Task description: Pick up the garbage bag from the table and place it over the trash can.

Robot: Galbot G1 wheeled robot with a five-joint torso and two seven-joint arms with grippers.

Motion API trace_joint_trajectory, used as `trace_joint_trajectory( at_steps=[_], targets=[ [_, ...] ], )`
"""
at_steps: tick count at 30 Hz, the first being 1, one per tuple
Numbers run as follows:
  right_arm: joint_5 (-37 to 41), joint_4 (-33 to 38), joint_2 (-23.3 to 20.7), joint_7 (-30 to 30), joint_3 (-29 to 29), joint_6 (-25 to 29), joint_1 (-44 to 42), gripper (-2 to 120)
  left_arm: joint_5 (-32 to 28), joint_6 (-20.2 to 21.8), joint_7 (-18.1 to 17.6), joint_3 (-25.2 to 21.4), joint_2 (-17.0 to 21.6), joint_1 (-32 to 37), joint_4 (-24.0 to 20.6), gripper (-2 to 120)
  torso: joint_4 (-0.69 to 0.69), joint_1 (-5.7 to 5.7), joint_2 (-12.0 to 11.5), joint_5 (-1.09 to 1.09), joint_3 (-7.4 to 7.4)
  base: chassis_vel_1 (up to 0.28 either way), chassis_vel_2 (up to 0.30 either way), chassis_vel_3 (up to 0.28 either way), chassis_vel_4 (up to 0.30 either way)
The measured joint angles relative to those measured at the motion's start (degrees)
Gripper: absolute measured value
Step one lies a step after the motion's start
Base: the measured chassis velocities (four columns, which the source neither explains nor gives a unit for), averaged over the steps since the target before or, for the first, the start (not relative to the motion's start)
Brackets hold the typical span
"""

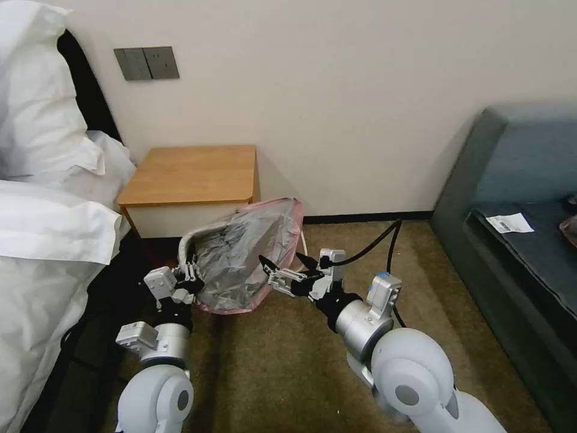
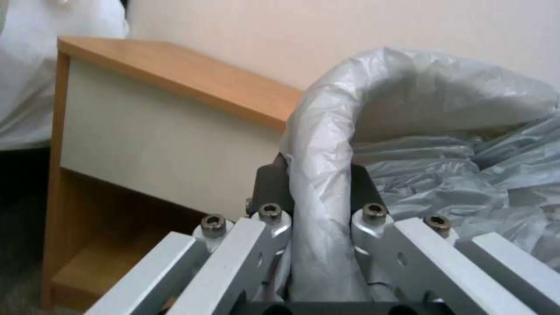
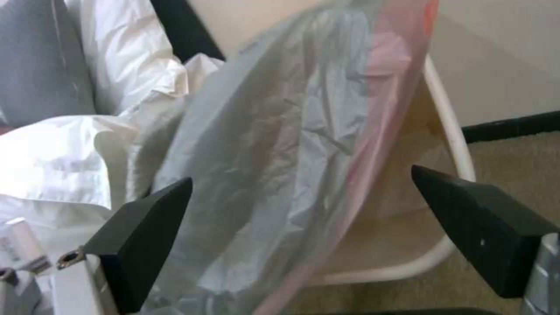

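The garbage bag (image 1: pixel 243 264), grey with a pink band, lies draped over the trash can, which stands on the carpet in front of the table (image 1: pixel 192 174). My left gripper (image 1: pixel 189 275) is shut on the bag-wrapped rim at the can's left side; in the left wrist view the bag (image 2: pixel 327 144) runs between its fingers (image 2: pixel 271 186). My right gripper (image 1: pixel 284 263) hangs open at the bag's right edge. In the right wrist view its dark fingertips (image 3: pixel 146 232) stand wide apart on either side of the bag (image 3: pixel 280 144). Beyond it, the trash can (image 3: pixel 452 144) shows its white rim and cream inside.
White bedding (image 1: pixel 48 240) crowds the left side beside the table. A grey-green sofa (image 1: pixel 517 210) with a paper slip (image 1: pixel 509 223) stands at the right. A black cable (image 1: pixel 387 240) trails over the carpet behind my right arm. Open carpet lies between the arms.
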Motion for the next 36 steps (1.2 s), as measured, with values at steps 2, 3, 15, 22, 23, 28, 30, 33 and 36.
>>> trace_joint_trajectory(
  at_steps=[2,3,15,22,23,28,30,33,36],
  targets=[
    [-0.11,-0.33,0.04,-0.07,0.09,0.08,0.16,97,-0.04,0.00,0.00,0.02,0.01,0.14,-0.37,9,0.00,0.00,0.00,0.00,0.00,0.000,0.000,0.000,0.000],
    [-0.30,-0.73,0.14,-0.18,0.11,0.18,0.37,97,-0.05,0.00,0.00,0.09,0.00,0.39,-0.82,8,0.00,0.00,0.00,0.00,0.00,0.000,0.000,0.000,0.000],
    [-2.22,-2.58,1.12,-1.59,-0.20,1.01,1.38,78,0.80,-0.28,0.17,0.12,-0.16,2.20,-1.70,8,0.00,0.00,0.00,0.00,0.00,0.000,0.000,0.000,0.000],
    [-3.66,-2.37,0.90,-3.05,0.27,1.81,0.87,52,0.83,-0.28,0.17,-0.02,-0.18,1.92,-1.45,8,0.00,0.00,0.00,0.00,0.00,0.000,0.000,0.000,0.000],
    [-3.95,-2.36,0.89,-3.24,0.28,1.92,0.86,48,0.83,-0.28,0.17,-0.02,-0.19,1.92,-1.40,8,0.00,0.00,0.00,0.00,0.00,0.000,0.000,0.000,0.000],
    [-4.62,-2.50,0.91,-3.72,0.29,2.23,0.90,27,0.83,-0.28,0.15,-0.03,-0.25,1.97,-1.37,8,0.00,0.00,0.00,0.00,0.00,0.000,0.000,0.000,0.000],
    [-4.92,-2.73,0.95,-3.84,0.26,2.34,0.92,22,0.83,-0.28,0.14,-0.03,-0.27,1.97,-1.38,8,0.00,0.00,0.00,0.00,0.00,0.000,0.000,0.000,0.000],
    [-5.28,-2.85,1.03,-3.96,0.25,2.51,0.92,12,0.83,-0.28,0.13,-0.01,-0.27,1.96,-1.37,8,0.00,0.00,0.00,0.00,0.00,0.000,0.000,0.000,0.000],
    [-5.70,-2.86,1.06,-4.14,0.24,2.64,0.86,2,0.83,-0.28,0.11,0.01,-0.26,1.90,-1.23,8,0.00,0.00,0.00,0.00,0.00,0.000,0.000,0.000,0.000]
  ],
)
